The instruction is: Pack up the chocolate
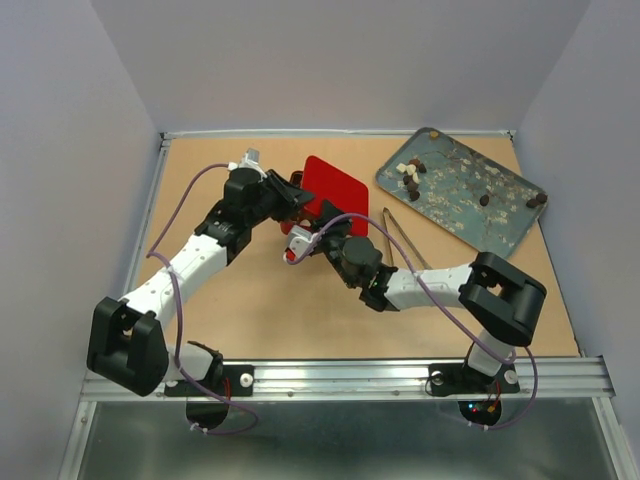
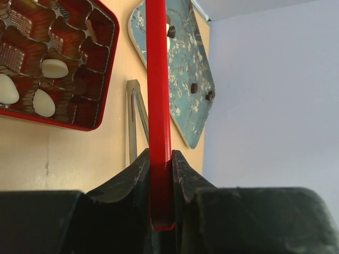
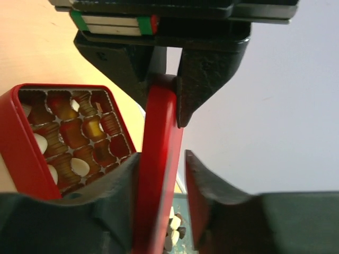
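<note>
A flat red lid (image 2: 158, 95) is held tilted in the air, and my left gripper (image 2: 160, 159) is shut on its rim. My right gripper (image 3: 162, 154) is open around the same lid (image 3: 161, 137): the lid rests against one finger, with a gap to the other. From above, the lid (image 1: 335, 190) hangs between both grippers. Below sits the red gridded box (image 2: 100, 42) with white chocolate pieces (image 2: 54, 67) in its cells. More chocolate (image 1: 410, 175) lies loose on the blue floral tray (image 1: 500, 225), both cream and dark pieces.
Metal tongs (image 1: 400, 235) lie on the table between the lid and the tray. The tray fills the far right corner, close to the wall. Both arms crowd the middle of the table, and the box is mostly hidden under them in the top view.
</note>
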Robot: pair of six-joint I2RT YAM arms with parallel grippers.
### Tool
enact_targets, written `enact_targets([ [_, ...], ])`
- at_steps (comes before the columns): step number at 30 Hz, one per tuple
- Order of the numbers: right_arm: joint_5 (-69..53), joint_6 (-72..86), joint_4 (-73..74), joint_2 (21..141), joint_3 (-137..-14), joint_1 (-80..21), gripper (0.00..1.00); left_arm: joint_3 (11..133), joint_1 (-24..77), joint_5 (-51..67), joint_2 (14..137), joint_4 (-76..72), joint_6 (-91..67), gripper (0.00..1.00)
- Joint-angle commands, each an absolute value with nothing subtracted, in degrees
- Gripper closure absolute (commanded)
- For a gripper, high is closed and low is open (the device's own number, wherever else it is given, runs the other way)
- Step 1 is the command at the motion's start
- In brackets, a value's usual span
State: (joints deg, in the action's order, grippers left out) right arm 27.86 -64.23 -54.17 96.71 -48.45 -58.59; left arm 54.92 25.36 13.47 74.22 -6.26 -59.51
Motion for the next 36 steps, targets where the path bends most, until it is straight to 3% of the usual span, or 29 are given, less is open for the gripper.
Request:
enact_targets([
  [1, 31.5, -65.1, -62.7, 97.2, -46.9, -59.0, 0.53, 52.7, 25.1, 15.5, 73.7, -8.8, -58.6, 0.96],
  [3, 32.2, -64.5, -62.9, 97.4, -46.2, -59.1, 0.4, 51.5, 24.7, 15.7, 73.8, -9.6, -58.9, 1.0],
  [5, 33.0, -63.1, -63.0, 97.4, -45.2, -59.1, 0.36, 50.5, 24.3, 15.6, 74.2, -11.2, -59.6, 1.0],
  [28, 38.7, -51.8, -63.1, 96.1, -35.9, -60.1, 0.29, 44.3, 15.5, 16.5, 82.1, -31.4, -60.5, 1.0],
  [36, 42.7, -38.3, -58.8, 89.2, -39.5, -57.0, 0.25, 44.5, 12.7, 24.3, 87.3, -37.8, -57.7, 1.0],
])
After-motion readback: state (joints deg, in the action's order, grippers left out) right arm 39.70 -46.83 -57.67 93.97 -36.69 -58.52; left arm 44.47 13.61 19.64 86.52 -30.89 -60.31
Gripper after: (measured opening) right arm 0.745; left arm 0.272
